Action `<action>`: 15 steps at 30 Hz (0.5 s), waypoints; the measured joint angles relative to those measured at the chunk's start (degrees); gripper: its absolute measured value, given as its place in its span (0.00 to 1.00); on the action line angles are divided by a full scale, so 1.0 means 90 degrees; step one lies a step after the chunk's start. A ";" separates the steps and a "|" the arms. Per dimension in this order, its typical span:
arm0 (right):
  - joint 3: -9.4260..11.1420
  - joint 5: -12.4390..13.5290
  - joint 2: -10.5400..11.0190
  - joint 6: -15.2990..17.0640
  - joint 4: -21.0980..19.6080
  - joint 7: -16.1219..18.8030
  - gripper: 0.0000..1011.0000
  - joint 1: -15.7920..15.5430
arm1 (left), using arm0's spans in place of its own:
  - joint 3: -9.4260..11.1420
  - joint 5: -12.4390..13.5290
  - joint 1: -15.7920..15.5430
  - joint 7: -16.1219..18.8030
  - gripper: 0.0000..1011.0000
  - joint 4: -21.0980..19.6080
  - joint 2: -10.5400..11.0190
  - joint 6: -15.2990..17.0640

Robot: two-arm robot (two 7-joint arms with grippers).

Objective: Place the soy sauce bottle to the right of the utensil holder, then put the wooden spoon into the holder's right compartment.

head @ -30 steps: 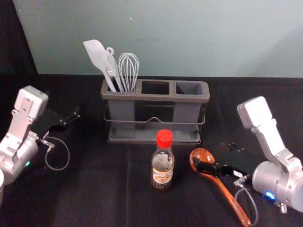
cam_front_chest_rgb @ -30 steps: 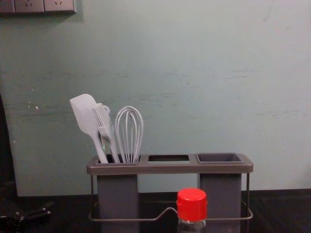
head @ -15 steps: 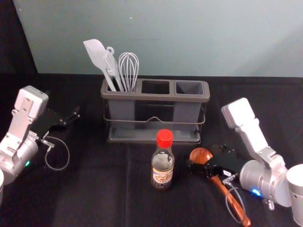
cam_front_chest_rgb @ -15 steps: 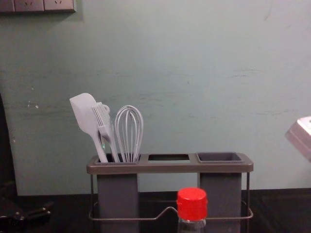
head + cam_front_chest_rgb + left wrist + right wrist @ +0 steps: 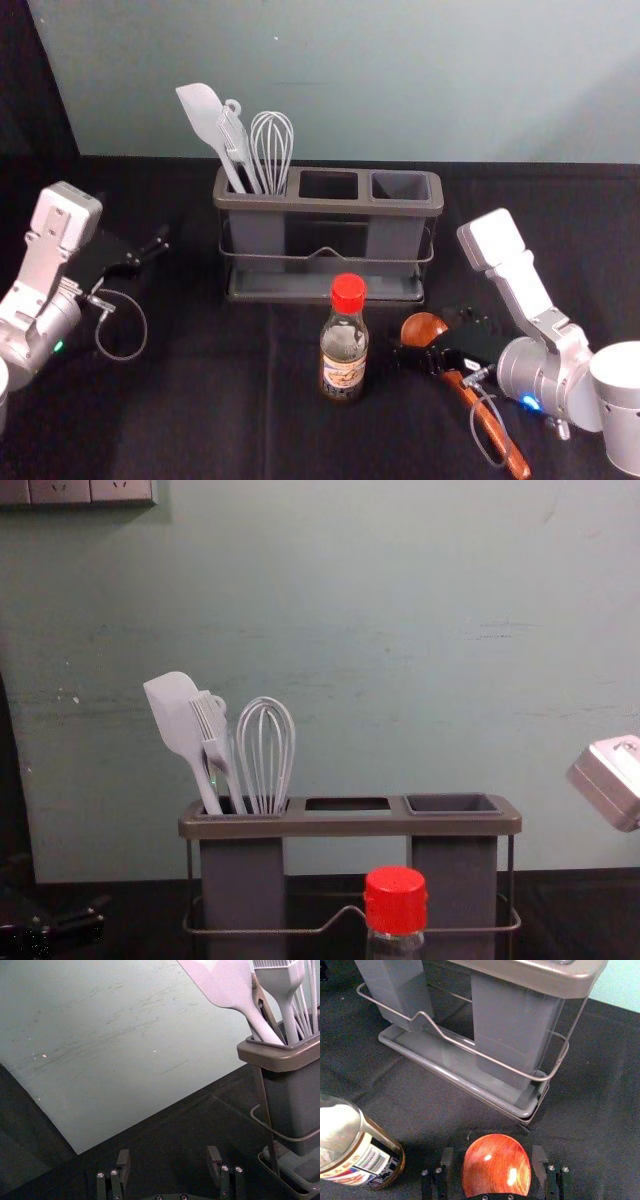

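Observation:
The soy sauce bottle stands upright in front of the utensil holder, its red cap low in the chest view. Right of the bottle lies the wooden spoon, handle toward the front right. My right gripper is low over the spoon near its bowl; in the right wrist view the right gripper is open, with the spoon's bowl showing between its fingers. My left gripper is parked left of the holder, open and empty; the left wrist view shows the left gripper too.
A white spatula, a brush and a whisk stand in the holder's left compartment. Behind the dark-clothed table rises a pale green wall. Dark cloth extends left of the bottle.
My right arm has moved left, bringing its gripper farther over the spoon and nearer the bottle. Part of that arm has come into the chest view's right edge. The left arm is still.

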 joint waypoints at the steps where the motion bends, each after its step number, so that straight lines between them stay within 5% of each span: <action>1: 0.0008 -0.0003 -0.0009 0.0006 0.0012 0.0018 0.99 0.0003 | 0.0000 0.0000 0.0001 0.0000 0.99 0.0000 0.0000 0.0000; 15: 0.0103 -0.0159 -0.0181 0.0026 0.0265 0.0168 0.99 0.0049 | 0.0000 0.0000 0.0000 0.0000 0.99 0.0000 0.0000 0.0000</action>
